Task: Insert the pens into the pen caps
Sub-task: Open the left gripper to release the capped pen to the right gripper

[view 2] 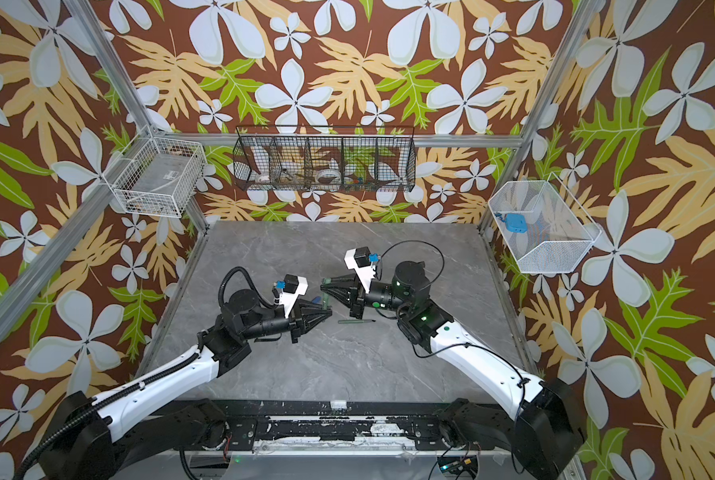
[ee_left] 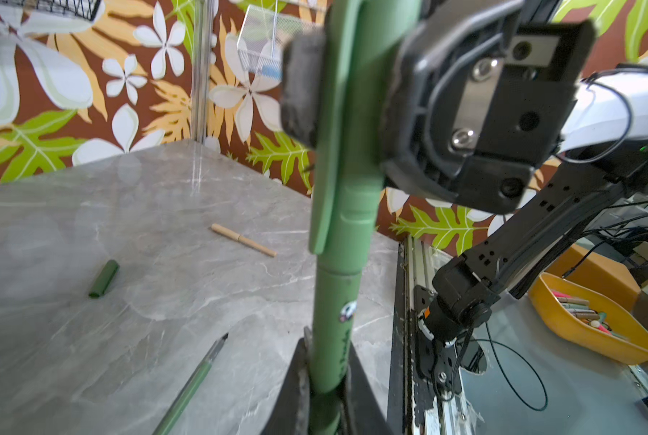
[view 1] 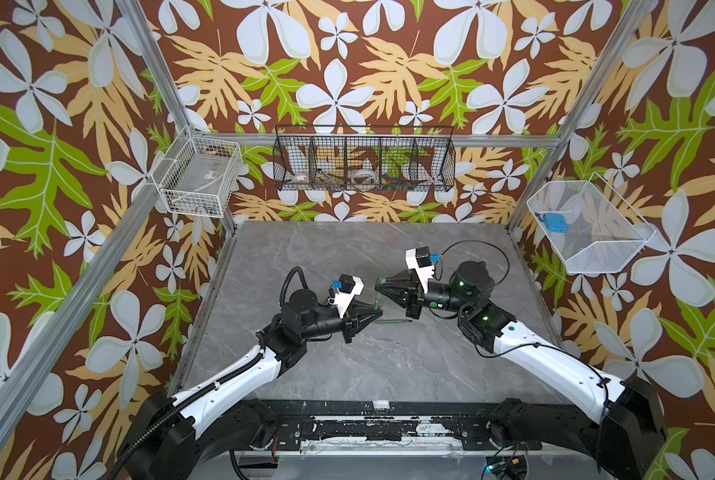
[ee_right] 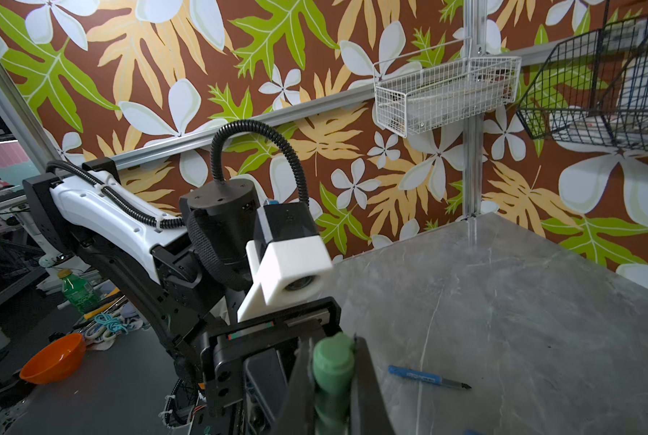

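A dark green pen stands upright between both grippers above the table's middle. My left gripper is shut on its barrel. A green pen cap sits over the pen's upper end, and my right gripper is shut on this cap. In both top views the two grippers meet tip to tip. On the table lie a second green pen, a loose green cap, a tan pen that looks capped, and a blue pen.
A black wire basket hangs on the back wall, with white baskets at left and right. Off the table are a yellow tray and an orange bowl. The front rail edges the table.
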Robot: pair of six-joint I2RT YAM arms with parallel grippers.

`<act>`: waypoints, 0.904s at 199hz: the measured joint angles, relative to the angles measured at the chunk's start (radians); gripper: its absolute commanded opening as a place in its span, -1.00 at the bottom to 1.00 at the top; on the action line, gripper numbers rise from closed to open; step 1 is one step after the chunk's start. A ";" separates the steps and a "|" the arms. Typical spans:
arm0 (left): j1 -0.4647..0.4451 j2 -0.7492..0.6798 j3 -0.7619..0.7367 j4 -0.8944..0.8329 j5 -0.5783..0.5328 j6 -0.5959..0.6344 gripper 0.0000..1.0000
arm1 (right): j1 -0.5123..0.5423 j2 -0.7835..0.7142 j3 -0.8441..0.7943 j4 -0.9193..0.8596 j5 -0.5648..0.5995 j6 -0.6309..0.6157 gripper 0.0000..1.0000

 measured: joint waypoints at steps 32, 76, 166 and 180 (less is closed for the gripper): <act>0.032 0.000 0.033 -0.167 0.005 0.044 -1.00 | 0.010 0.020 -0.014 -0.010 0.010 -0.002 -1.00; 0.084 0.000 0.042 -0.207 0.047 0.071 -1.00 | 0.022 0.017 -0.032 -0.008 0.060 0.003 -1.00; 0.103 -0.005 -0.056 0.367 0.047 -0.138 -0.13 | 0.030 0.013 0.054 -0.082 0.046 0.017 -1.00; 0.103 -0.011 -0.084 0.509 0.005 -0.177 0.01 | 0.027 0.021 0.064 -0.180 0.034 0.023 -1.00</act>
